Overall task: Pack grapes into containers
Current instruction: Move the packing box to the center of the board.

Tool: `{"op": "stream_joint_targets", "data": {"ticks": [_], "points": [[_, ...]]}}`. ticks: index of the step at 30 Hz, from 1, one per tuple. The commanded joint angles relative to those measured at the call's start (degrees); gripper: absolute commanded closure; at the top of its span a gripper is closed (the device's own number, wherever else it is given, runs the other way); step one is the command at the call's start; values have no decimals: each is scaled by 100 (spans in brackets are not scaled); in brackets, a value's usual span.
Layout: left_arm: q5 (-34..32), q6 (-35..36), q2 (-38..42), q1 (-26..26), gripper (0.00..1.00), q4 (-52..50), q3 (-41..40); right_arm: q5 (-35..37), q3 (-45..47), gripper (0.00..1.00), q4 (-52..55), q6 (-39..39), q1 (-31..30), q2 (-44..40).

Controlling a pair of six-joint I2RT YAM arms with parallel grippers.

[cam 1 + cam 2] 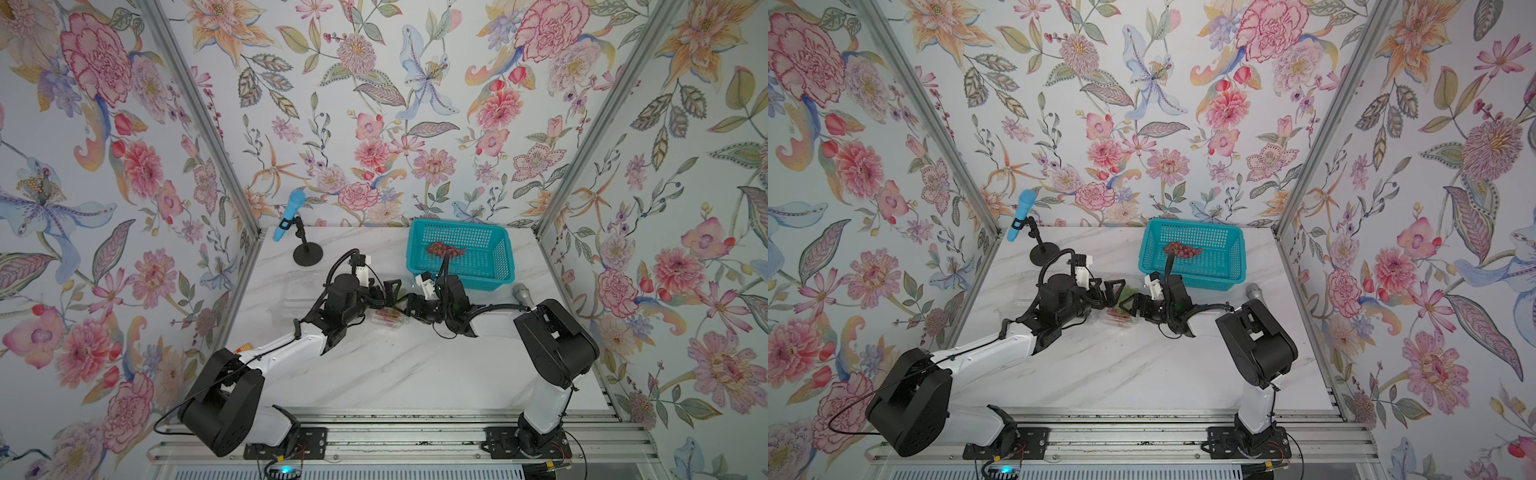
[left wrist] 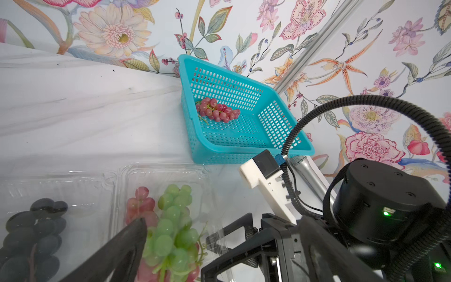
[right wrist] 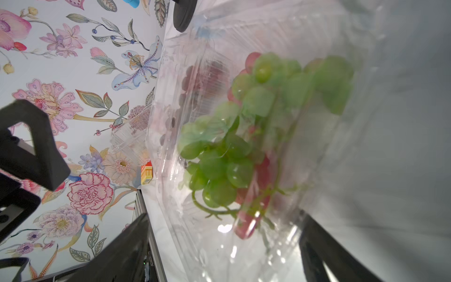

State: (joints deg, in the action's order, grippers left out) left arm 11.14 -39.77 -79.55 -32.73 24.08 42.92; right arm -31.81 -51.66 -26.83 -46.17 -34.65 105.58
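In the left wrist view, at lower left, a clear container (image 2: pixel 73 180) holds dark grapes (image 2: pixel 34 234). Just right of it, a second container (image 2: pixel 168 171) holds green grapes (image 2: pixel 170 227) over pink grapes (image 2: pixel 141 202). The left gripper (image 1: pixel 386 293) hangs above it, spread wide and holding nothing. The right gripper (image 3: pixel 224 217) straddles that box's end, jaws wide apart, nothing clamped. At upper centre, a teal basket (image 2: pixel 219 156) holds one red bunch (image 2: pixel 217 112).

Make out green grapes (image 3: pixel 244 146) in the right wrist view: partly smeared by blur. Lose dark grapes (image 2: pixel 31 239) past the left wrist view's edge. See a sliver of container (image 1: pixel 388 321) under the arms (image 1: pixel 340 291) in a top view.
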Motion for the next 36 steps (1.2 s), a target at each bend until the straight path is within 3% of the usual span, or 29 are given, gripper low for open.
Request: {"op": "stream_joint_targets", "data": {"ticks": [1, 7, 16, 21, 29, 36], "points": [[-112, 162, 268, 136, 0, -179, -158, 197, -301, 10, -135, -217, -429, 157], [-16, 66, 257, 188, 0, -131, -258, 292, -299, 9, 108, -228, -540, 94], [271, -183, -122, 188, 0, 366, -372, 187, 643, 8, -144, -146, 486, -775], [451, -340, -528, 180, 0, 737, -345, 26, 576, 12, -594, -387, 859, -515], [607, -532, -966, 162, 0, 1157, -302, 382, 347, 20, -1175, -797, 753, -42], [661, -618, -1175, 135, 0, 1274, -431, 930, 42, 14, -1054, -792, 783, 207]]}}
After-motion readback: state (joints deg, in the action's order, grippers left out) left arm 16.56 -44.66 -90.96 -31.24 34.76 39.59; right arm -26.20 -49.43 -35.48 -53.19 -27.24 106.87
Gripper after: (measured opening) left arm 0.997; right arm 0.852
